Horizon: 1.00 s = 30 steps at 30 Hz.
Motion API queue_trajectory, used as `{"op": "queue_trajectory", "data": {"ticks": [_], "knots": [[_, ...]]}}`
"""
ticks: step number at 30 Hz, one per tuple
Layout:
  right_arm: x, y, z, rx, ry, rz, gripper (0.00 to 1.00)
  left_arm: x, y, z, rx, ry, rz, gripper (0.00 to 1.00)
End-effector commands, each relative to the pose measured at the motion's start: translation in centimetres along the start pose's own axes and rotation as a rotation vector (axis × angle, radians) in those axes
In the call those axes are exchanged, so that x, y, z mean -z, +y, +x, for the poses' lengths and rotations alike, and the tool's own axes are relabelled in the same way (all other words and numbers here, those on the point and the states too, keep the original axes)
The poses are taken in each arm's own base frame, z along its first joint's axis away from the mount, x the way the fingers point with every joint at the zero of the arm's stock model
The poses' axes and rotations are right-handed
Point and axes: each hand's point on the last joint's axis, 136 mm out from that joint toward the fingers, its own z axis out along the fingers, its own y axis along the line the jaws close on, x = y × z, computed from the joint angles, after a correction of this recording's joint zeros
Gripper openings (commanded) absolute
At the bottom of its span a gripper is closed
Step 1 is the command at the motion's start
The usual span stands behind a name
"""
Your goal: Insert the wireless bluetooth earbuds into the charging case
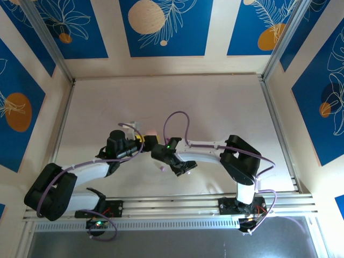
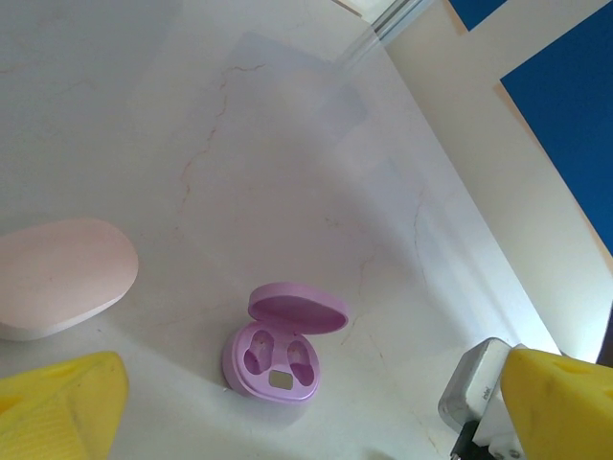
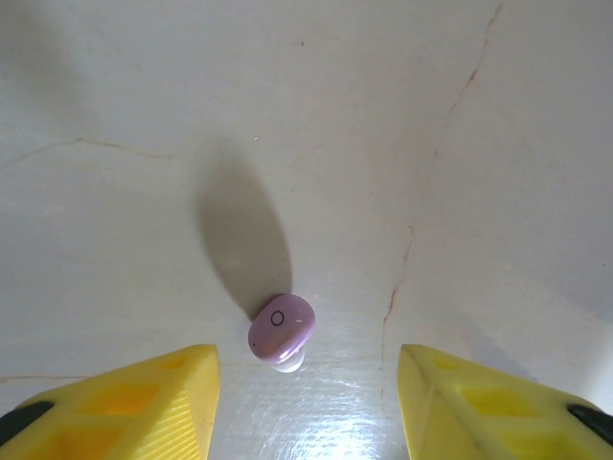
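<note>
Top external: pale table point(image 1: 215, 107), blue floral wall panels point(image 1: 161, 27); left tool point(image 2: 311, 412) and right tool point(image 3: 306, 383) both spread apart.

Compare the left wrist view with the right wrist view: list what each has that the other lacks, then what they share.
Left wrist: an open purple case, its wells apparently empty, and a closed pink case at the left edge, seen past the open left claw. Right wrist: a purple earbud lying untouched between the sides of the open right claw. Both: the pale veined table under an open yellow claw.
</note>
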Motion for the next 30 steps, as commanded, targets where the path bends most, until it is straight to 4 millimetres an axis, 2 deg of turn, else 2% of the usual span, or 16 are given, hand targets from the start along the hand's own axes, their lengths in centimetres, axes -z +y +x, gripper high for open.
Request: {"op": "queue_trajectory", "data": {"ticks": [1,7,14,30], "knots": [[0.4,-0.7,0.3,-0.074,0.023,0.047,0.45,0.3,0.1,0.0,-0.021,-0.01,-0.01,1.0],[0.5,-0.7,-0.1,-0.222,0.017,-0.003,0.45,0.3,0.0,0.0,-0.02,-0.01,-0.008,1.0],[0.3,-0.6,-0.4,-0.312,0.008,-0.045,0.45,0.4,0.0,-0.1,-0.022,-0.013,-0.01,1.0],[-1.1,0.1,0.6,-0.316,0.069,-0.021,0.4,0.5,0.0,-0.1,-0.024,-0.013,-0.01,1.0]]}}
